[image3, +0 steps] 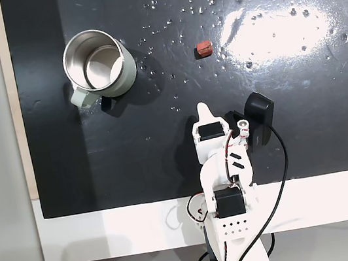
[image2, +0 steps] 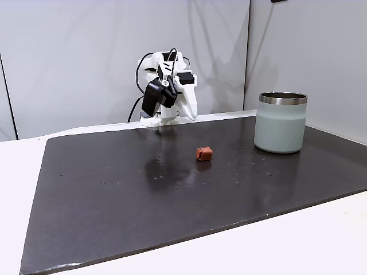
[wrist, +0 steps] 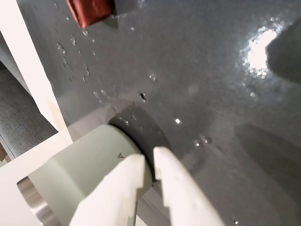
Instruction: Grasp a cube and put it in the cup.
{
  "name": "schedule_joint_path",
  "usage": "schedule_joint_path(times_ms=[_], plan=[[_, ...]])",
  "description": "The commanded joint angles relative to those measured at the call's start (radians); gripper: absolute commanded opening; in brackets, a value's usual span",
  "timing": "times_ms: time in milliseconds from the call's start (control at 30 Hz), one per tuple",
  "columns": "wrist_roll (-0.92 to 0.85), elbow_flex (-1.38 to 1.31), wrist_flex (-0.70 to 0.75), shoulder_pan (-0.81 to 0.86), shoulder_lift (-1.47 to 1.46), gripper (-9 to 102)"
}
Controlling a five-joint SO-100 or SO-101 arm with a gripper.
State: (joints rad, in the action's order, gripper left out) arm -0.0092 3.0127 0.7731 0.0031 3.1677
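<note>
Cube [image2: 203, 153] loose mid-desk, left of cup [image2: 280, 122], ungrasped; gripper [wrist: 148, 167] behind cube, nearly clenched, holding nothing.

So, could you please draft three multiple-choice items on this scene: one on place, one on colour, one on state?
1. Where is the cube?
A. inside the cup
B. on the dark mat, apart from the cup
C. in the claw

2. What colour is the cup's body?
A. pale grey-green
B. red
C. black

3. What does the claw hold?
A. the cube
B. the cup
C. nothing

Answers: 1 B, the cube lies alone on the mat; 2 A, pale wall under a steel rim; 3 C, its fingers are nearly together with nothing between.
</note>
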Motion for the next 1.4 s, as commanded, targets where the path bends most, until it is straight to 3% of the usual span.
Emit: schedule_joint_path(times_ms=[0,667,1033,1367], plan=[[0.049,-0.008,-0.031,0.037,0.011,0],[0.038,-0.008,-0.031,0.029,0.011,0],[-0.011,-0.167,0.06,0.032,-0.003,0],[0.0,-0.652,0.089,-0.005,-0.554,0]])
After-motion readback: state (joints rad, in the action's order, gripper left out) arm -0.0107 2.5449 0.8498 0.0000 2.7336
